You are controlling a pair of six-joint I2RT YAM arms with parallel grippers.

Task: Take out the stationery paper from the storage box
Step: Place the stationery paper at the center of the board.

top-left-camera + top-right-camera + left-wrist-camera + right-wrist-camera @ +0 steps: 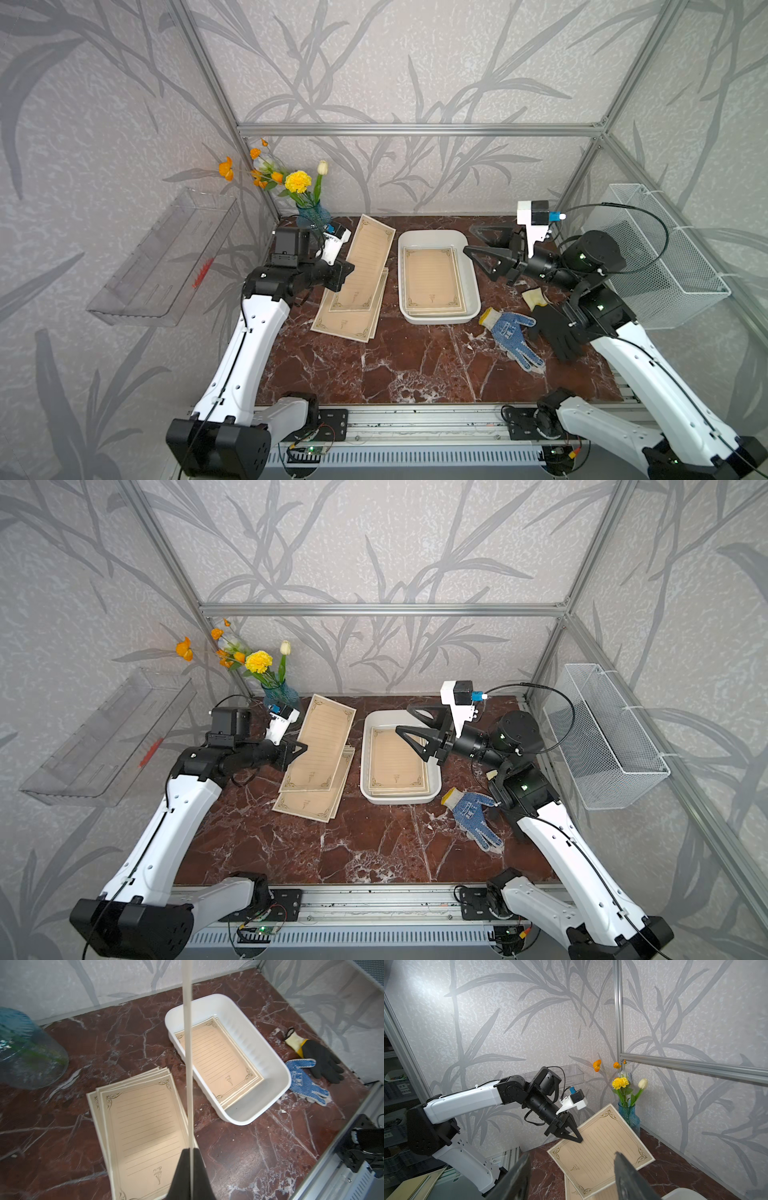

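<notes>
Left gripper (345,272) is clamped on one sheet (368,257) at its long edge. The sheet hangs tilted over the table stack (349,326). Right gripper (468,239) is wide open and empty, near the far right corner of the box (428,237). We see more sheets (432,280) flat in the box, long axis front-to-back, emblem end toward the robot base.

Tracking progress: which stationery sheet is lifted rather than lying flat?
The sheet pinched by the left tool, tilted above the loose pile; the others lie flat in that pile or the storage box.
</notes>
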